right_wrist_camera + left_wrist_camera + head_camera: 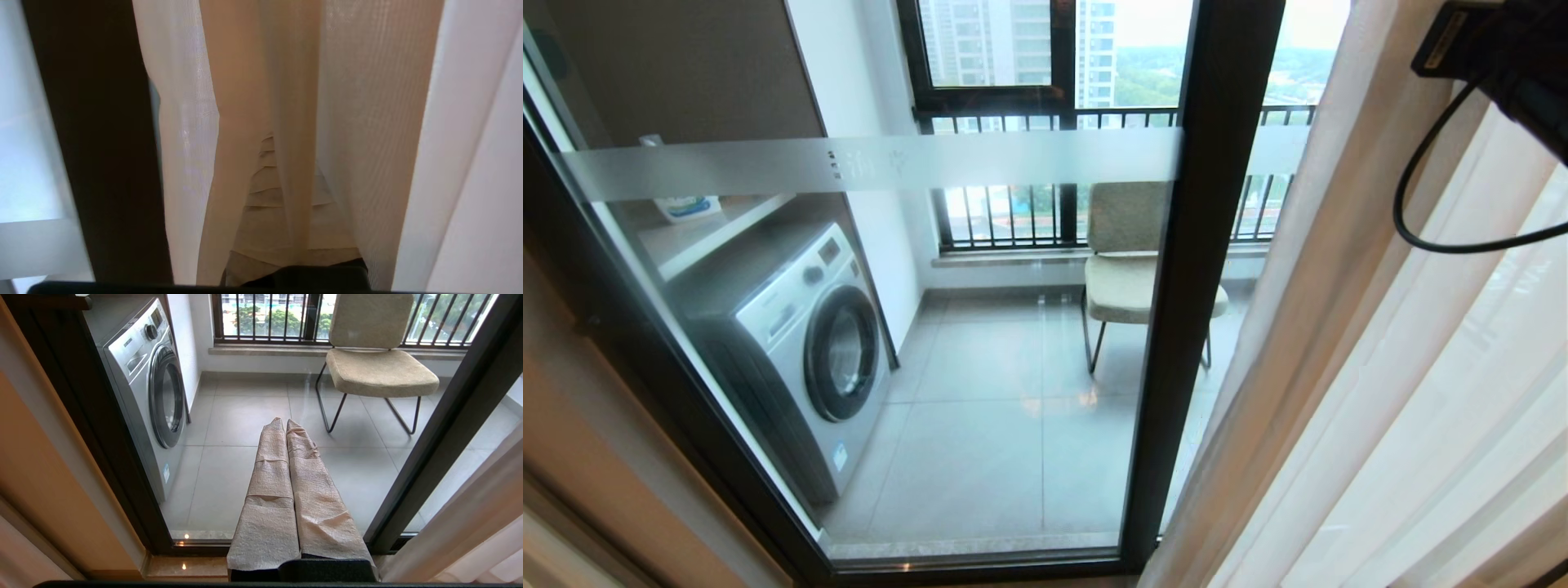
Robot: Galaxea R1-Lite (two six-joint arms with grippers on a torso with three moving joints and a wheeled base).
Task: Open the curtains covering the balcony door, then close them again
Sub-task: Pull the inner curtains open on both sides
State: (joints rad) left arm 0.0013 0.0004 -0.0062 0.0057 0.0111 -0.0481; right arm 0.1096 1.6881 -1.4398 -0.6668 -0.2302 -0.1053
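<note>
The balcony door shows its black frame and a frosted band across uncovered glass. The curtains hang bunched at the right, beige-grey fabric in front of the sheer white layer. My right arm reaches in at the top right, its fingers hidden there. In the right wrist view the right gripper is buried among the folds, shut, with a beige fold running down the line where its taped fingers meet. The left gripper is shut and empty, low in front of the glass.
Behind the glass stand a silver washing machine at the left and a beige chair before a railed window. A black cable loops from my right arm. A beige wall edge borders the door's left side.
</note>
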